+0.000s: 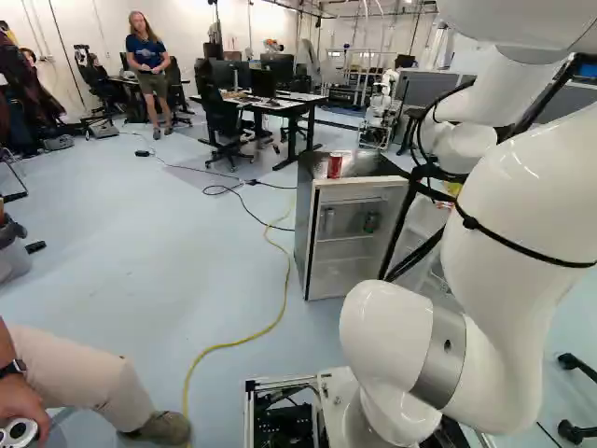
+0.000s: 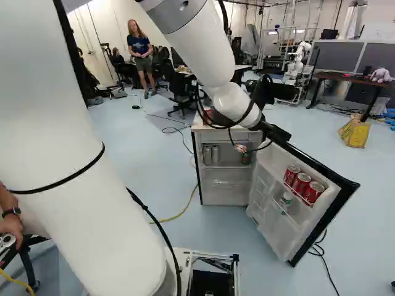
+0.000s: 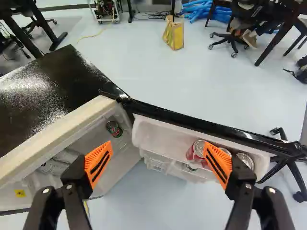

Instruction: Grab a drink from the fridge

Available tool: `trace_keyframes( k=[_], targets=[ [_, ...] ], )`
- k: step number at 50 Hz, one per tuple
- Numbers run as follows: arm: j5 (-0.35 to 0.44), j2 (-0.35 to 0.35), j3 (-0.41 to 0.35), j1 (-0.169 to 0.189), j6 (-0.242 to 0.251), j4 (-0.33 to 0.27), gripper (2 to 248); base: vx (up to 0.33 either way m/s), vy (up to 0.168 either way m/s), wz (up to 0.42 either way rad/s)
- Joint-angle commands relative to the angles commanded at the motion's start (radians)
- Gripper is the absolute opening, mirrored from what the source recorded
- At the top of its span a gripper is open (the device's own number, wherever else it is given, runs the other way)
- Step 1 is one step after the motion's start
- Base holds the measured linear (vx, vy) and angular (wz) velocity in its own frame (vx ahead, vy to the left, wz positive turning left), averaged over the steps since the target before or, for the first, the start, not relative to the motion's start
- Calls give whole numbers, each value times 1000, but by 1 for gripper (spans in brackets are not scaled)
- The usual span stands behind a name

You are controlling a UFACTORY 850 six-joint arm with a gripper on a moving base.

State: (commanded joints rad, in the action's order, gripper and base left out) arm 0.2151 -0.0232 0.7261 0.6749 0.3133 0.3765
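My gripper [image 2: 276,131] hangs above the gap between the fridge [image 2: 226,185] and its wide-open door [image 2: 271,213]. In the wrist view the gripper [image 3: 159,153] is open, nothing between its orange pads. Several red cans [image 2: 301,183] stand in the door's upper rack; one red can [image 3: 195,151] shows beside a finger, which partly covers the cans. Inside the fridge are a dark can [image 3: 114,128] and silver cans [image 3: 62,159]. A bottle [image 2: 286,198] stands lower in the door. Another red can [image 1: 334,165] stands on the fridge's dark top [image 1: 368,164].
A person's leg [image 1: 89,378] and hand [image 1: 20,401] are close to the base at the left of the left base view. A yellow cable [image 1: 247,342] lies on the floor. Beyond are desks [image 1: 256,101], a yellow bag [image 2: 355,132] and another robot [image 2: 299,60].
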Motion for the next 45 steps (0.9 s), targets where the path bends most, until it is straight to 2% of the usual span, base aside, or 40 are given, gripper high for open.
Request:
trace_keyframes(
  k=[45],
  targets=[
    [-9, -121, 129, 130, 0, 0, 247, 0, 0, 0]
  ],
)
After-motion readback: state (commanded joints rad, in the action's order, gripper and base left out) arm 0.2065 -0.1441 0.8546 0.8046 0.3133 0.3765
